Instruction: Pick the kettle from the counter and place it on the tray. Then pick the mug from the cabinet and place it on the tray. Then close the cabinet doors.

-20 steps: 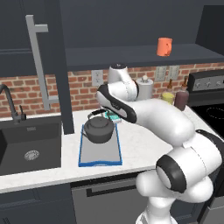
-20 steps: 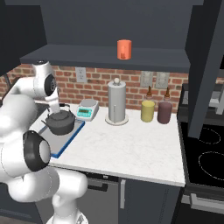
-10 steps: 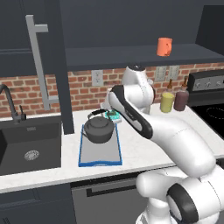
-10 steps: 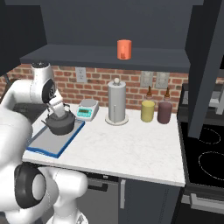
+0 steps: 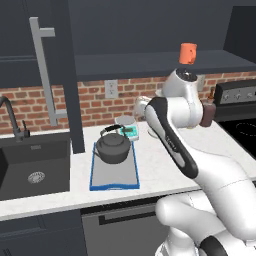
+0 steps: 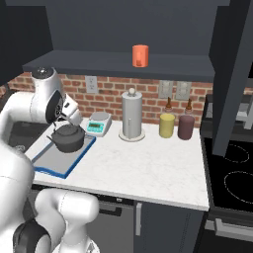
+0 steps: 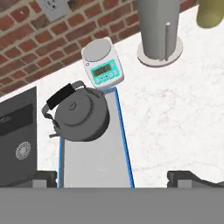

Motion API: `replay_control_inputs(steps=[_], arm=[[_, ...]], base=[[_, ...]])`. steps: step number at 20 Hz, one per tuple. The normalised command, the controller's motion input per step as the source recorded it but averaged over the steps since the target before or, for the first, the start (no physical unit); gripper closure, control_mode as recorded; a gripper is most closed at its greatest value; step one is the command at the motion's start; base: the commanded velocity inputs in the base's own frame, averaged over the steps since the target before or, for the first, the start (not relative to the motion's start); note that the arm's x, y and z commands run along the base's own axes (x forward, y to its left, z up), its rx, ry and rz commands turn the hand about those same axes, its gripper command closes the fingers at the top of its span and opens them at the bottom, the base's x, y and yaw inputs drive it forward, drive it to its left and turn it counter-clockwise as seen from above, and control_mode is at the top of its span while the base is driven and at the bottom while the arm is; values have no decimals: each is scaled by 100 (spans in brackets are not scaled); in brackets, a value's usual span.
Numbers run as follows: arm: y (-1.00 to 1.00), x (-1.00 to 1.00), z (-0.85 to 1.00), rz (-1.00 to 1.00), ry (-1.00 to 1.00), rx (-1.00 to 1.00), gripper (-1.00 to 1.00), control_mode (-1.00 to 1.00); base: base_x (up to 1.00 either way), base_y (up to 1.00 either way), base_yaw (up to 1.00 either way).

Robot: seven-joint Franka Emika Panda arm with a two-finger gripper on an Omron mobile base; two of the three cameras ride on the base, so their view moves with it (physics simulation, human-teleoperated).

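Below our hand point(image 7: 113, 176) the kettle point(image 7: 81, 115) already sits on the tray point(image 7: 103, 162), up at its far end near the little scale point(image 7: 102, 64), so we'd call step one done. Our fingers are spread wide with nothing between them. Next up is the mug point(image 5: 188, 53), which stands on the cabinet point(image 6: 123, 63) shelf well above the hand and off to one side, near the shelf's front edge. By our reckoning the arm has to lift, swing toward it and come in level, taking the mug from the side without nudging it deeper in or off the lip. Room looks decent: the open cabinet doors point(image 5: 62, 75) stand clear on either side and nothing else sits near the mug. Watch the paper-towel cylinder point(image 6: 132, 115) and jars on the counter point(image 6: 148, 165) when swinging across.
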Motion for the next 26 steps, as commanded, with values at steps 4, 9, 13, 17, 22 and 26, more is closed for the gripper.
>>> replay_control_inputs(steps=[4,9,13,17,22,26], arm=[[-40,-3,54,10,-54,0,-100,-100],[-50,-1,57,16,-31,0,-100,-100],[-54,0,58,17,-4,0,-100,-100],[-59,0,46,12,0,-1,-100,-100],[-52,7,45,0,12,-3,-100,-100],[-44,10,43,-2,19,-4,-100,-100]], base=[[0,0,0],[0,0,0],[0,0,0],[0,0,0],[0,0,0],[0,0,0]])
